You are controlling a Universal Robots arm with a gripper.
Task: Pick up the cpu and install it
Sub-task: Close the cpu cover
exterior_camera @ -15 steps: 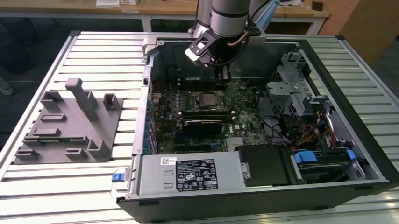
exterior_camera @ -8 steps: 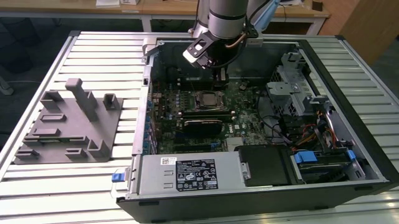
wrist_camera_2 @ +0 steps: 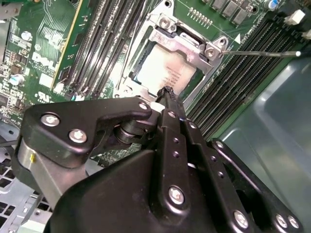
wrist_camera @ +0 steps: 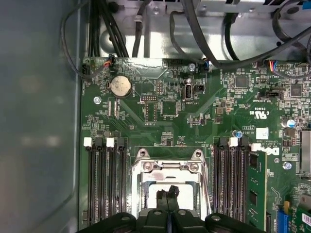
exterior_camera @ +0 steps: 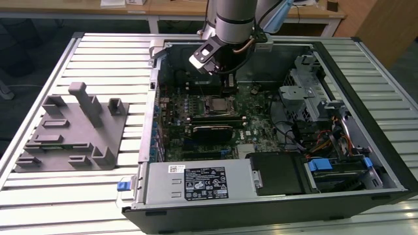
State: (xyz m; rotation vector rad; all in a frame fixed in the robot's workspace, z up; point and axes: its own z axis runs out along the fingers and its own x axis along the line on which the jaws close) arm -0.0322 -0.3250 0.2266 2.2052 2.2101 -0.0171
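slatted metal table (exterior_camera: 65, 196) bearing an open computer case (exterior_camera: 261, 211). the cpu (wrist_camera_2: 165, 68) lies flat in the motherboard socket (wrist_camera_2: 181, 40), mid-case toward the far wall. the gripper (wrist_camera_2: 168, 93) hovers just above it, fingertips together, gripping nothing.

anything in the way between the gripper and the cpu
Nothing visible. The pale silver square cpu lies on the green motherboard inside a silver metal frame that borders its edges and leaves its top bare. The black gripper is directly over it, jaws together.
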